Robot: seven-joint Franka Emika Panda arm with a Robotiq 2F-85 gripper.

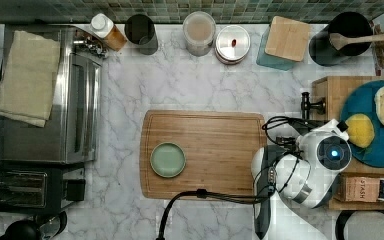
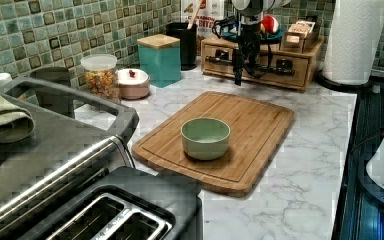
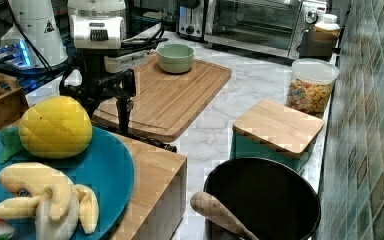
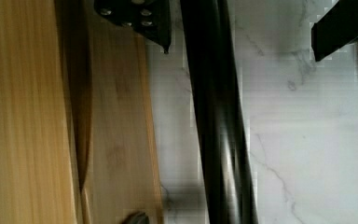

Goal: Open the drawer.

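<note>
The drawer [image 2: 300,76] is a light wooden box at the back of the left view, with a long black bar handle [image 2: 275,68] across its front. My gripper [image 2: 238,75] hangs straight down in front of it, over the handle. In the wrist view the gripper [image 4: 241,51] is open, with one of its fingers [image 4: 140,18] on each side of the handle [image 4: 214,121] and the drawer's wood [image 4: 114,140] beside it. In the right view the gripper [image 3: 124,117] reaches down at the box's front edge by the handle [image 3: 152,143]. The top view shows one handle end [image 1: 306,104].
A wooden cutting board [image 1: 205,150] with a green bowl [image 1: 168,160] lies just in front of the drawer. A teal plate [image 1: 365,107] of toy food rests on the drawer box. A teal canister [image 1: 284,42], a black utensil pot [image 1: 347,30] and a paper towel roll [image 2: 352,40] stand nearby.
</note>
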